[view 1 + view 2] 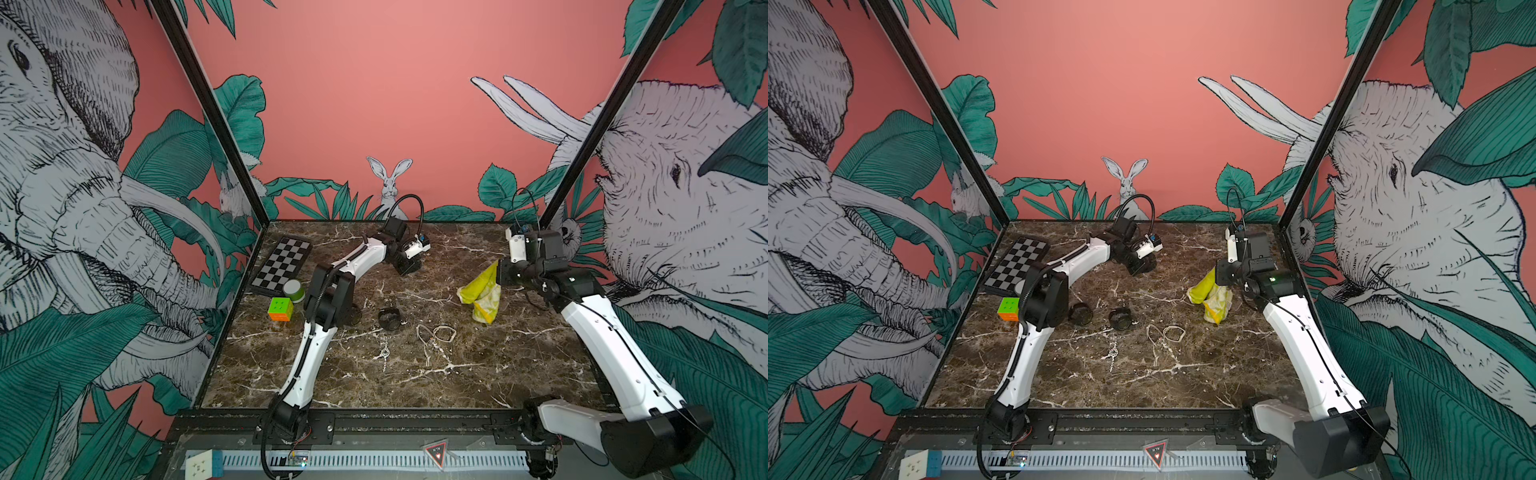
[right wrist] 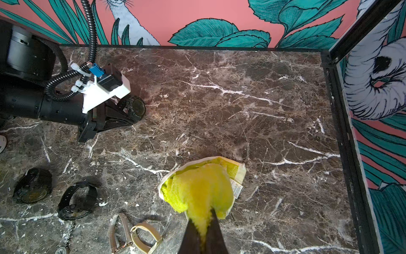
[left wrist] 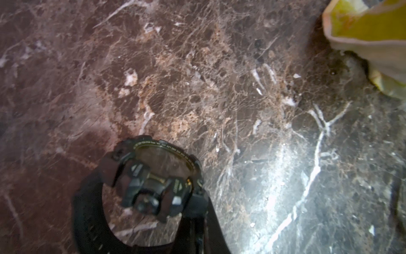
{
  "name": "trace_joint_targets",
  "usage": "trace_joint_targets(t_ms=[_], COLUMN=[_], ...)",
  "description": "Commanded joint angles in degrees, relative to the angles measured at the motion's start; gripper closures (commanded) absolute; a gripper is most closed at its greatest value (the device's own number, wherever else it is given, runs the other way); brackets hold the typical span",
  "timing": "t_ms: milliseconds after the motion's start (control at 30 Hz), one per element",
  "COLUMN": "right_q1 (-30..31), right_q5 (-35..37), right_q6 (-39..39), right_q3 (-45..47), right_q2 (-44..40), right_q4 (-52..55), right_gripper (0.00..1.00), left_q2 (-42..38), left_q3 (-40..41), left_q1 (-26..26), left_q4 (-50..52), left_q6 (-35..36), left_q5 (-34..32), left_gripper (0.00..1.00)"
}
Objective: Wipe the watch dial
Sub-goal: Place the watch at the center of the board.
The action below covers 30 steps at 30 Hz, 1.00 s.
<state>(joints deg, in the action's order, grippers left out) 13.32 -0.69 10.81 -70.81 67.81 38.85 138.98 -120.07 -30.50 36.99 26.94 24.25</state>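
My left gripper (image 3: pixel 198 231) is shut on the strap of a black watch (image 3: pixel 153 176), and the round dial (image 3: pixel 163 162) faces the left wrist camera. In the right wrist view that watch (image 2: pixel 134 108) sticks out past the left gripper (image 2: pixel 114 116), low over the marble table (image 2: pixel 252 99). In both top views it sits at the gripper tip (image 1: pixel 409 268) (image 1: pixel 1142 264). My right gripper (image 2: pixel 204 233) is shut on a yellow cloth (image 2: pixel 197 187), which hangs over the table (image 1: pixel 482 296) (image 1: pixel 1212 296). The cloth and the held watch are well apart.
Two more black watches (image 1: pixel 390 319) (image 1: pixel 1080 313) lie mid-table, with a tan strap (image 1: pixel 436 333) and a small silver chain (image 1: pixel 385 352) nearby. A chessboard (image 1: pixel 282 266), a green and white cylinder (image 1: pixel 294 289) and a colour cube (image 1: pixel 280 309) sit at the left edge.
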Motion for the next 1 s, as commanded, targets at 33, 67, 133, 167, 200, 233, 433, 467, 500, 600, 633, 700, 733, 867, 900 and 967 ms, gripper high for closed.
trace_joint_targets(t_ms=[33,67,133,167,200,233,433,467,500,600,633,700,733,867,900,967], right_q1=[-0.19,-0.14,-0.23,-0.21,-0.28,-0.17,-0.23,-0.23,-0.29,-0.3,-0.23,-0.21,-0.3,-0.26,-0.28,-0.25], right_q5=[-0.37,-0.28,-0.15,-0.04,-0.01,-0.1,-1.24,-1.41,-1.5,-1.68,-1.68,-1.6,-1.6,-1.59,-1.64,-1.81], right_q6=[0.75,0.75,0.76,0.7,0.62,0.74,1.31,1.39,1.41,1.54,1.65,1.62,1.71,1.93,2.02,2.26], right_q3=[-0.03,-0.05,0.05,0.03,0.01,0.0,0.4,0.56,0.58,0.82,0.8,0.93,0.93,0.93,1.02,1.32], right_q2=[-2.47,-2.87,-3.38,-3.57,-3.76,-3.87,-4.33,-4.46,-4.56,-4.89,-5.06,-5.34,-5.47,-5.86,-5.93,-5.8], right_q4=[-1.64,-1.5,-1.16,-0.93,-0.76,-0.64,-0.68,-0.79,-0.79,-0.67,-0.62,-0.53,-0.44,-0.27,-0.27,-0.59], right_gripper=[1.0,1.0,1.0,1.0,1.0,1.0,1.0,1.0,1.0,1.0,1.0,1.0,1.0,1.0,1.0,1.0], left_q2=[-0.48,-0.43,-0.3,-0.33,-0.3,-0.29,-1.09,-1.54,-2.04,-3.27,-3.12,-2.13,-1.21,1.76,1.7,1.25], left_q3=[-1.57,-1.49,-1.57,-1.49,-1.35,-1.31,0.19,0.85,1.6,3.02,2.71,0.88,-0.25,-6.92,-7.61,-7.08], left_q1=[-0.13,-0.09,-0.09,-0.08,-0.08,-0.11,-0.06,-0.08,-0.06,-0.01,0.0,0.0,0.0,0.0,0.0,0.13], left_q4=[-1.71,-1.91,-2.0,-1.88,-1.97,-2.0,-3.35,-4.39,-5.29,-6.88,-6.37,-3.7,-2.16,6.68,7.9,8.02], left_q6=[-0.26,0.5,0.94,1.76,2.04,2.13,3.09,2.67,2.4,1.61,1.77,2.69,3.12,3.58,2.86,2.28], left_q5=[-1.49,-1.14,-0.7,-0.52,-0.56,-0.68,-2.07,-2.63,-2.95,-3.96,-4.21,-3.23,-3.08,-1.13,0.29,1.74], left_gripper=[0.9,0.89,0.88,0.87,0.86,0.82,0.45,0.44,0.44,0.4,0.4,0.39,0.39,0.4,0.41,0.46])
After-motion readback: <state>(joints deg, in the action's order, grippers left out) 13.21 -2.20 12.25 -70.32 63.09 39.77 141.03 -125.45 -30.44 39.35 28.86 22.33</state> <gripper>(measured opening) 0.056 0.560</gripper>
